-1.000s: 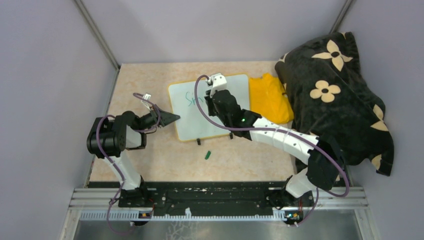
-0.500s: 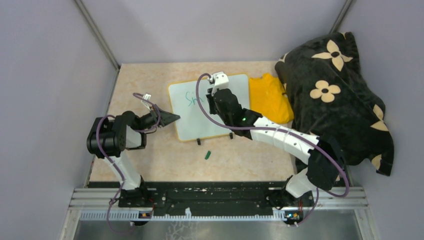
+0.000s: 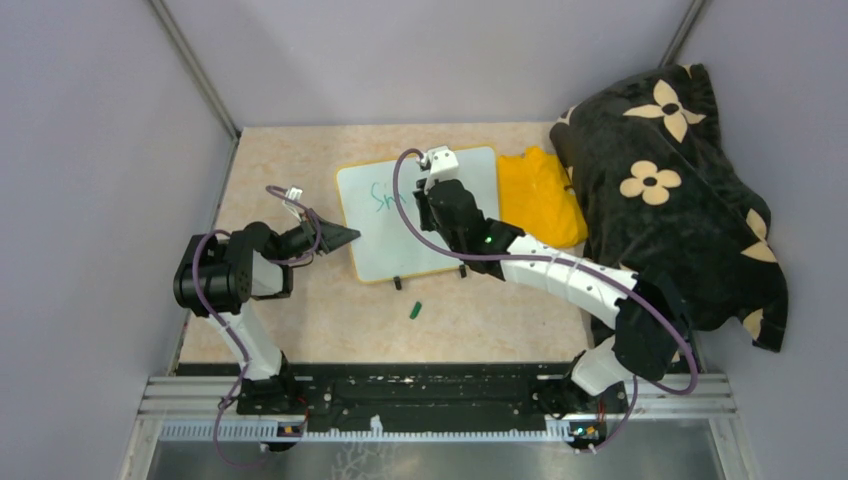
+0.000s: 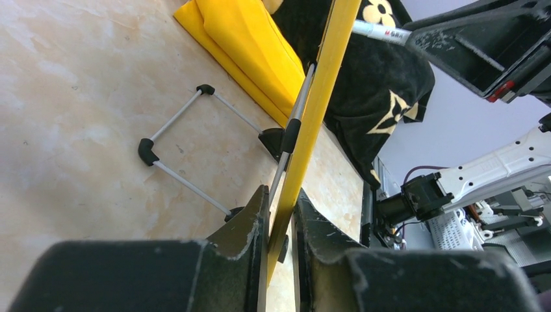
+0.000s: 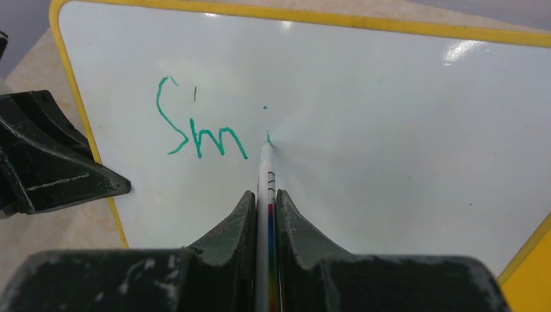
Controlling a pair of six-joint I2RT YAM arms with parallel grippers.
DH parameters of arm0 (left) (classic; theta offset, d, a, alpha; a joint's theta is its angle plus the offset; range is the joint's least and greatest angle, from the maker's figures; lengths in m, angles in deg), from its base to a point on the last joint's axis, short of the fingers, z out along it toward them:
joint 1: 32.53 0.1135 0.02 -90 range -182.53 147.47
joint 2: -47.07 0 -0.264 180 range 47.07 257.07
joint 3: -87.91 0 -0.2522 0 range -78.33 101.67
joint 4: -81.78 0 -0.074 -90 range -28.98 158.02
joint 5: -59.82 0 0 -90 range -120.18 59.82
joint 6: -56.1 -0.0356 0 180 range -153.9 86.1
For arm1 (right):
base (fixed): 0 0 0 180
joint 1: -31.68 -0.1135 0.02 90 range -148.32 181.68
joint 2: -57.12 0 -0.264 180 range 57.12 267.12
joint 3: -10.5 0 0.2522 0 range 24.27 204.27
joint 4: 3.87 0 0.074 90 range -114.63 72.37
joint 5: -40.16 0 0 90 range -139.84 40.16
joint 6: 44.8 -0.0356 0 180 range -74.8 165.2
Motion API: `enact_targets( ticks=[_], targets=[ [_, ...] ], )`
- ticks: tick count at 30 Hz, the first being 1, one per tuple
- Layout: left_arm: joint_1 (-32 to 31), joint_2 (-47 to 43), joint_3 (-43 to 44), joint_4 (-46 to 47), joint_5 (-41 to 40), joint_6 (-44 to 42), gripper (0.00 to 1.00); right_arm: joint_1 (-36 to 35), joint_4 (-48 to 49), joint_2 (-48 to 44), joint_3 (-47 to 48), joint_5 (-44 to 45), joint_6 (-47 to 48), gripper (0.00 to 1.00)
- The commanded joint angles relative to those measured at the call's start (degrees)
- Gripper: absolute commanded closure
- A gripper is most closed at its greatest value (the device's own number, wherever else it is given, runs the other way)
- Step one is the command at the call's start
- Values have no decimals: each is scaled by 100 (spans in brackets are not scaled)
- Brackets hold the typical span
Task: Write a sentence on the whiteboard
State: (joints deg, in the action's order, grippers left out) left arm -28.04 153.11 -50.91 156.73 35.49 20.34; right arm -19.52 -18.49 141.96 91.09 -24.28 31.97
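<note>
L gripper [image 4: 281, 198] nearly closed, pinching the whiteboard [image 3: 390, 250] by its yellow frame at the 9 o'clock edge. Board sits mid-table, w/ yellow cloth [image 3: 535, 195] just beside it at 3 o'clock. R gripper [image 5: 263, 198] clamped tight on a marker [image 5: 267, 170], tip touching the board at 3 o'clock of the sentence [image 5: 195, 130], which reads only green "Sm".

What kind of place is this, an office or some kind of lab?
Likely a robot test cell in a lab, not an office: plain grey walls box in a tabletop, the left arm and right arm are bolted to a metal rail at its near edge, and a whiteboard sits mid-table.
</note>
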Motion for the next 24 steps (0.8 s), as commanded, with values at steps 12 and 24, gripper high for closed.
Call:
enact_targets(
  ticks=[12, 24],
  targets=[
    [-9, -12, 62, 1132, 32, 43, 90, 34, 95, -336, -265, -107, -165, 100],
    [-10, -12, 49, 1108, 40, 34, 100, 185, 275, -689, 83, 70, -74, 100]
  ],
)
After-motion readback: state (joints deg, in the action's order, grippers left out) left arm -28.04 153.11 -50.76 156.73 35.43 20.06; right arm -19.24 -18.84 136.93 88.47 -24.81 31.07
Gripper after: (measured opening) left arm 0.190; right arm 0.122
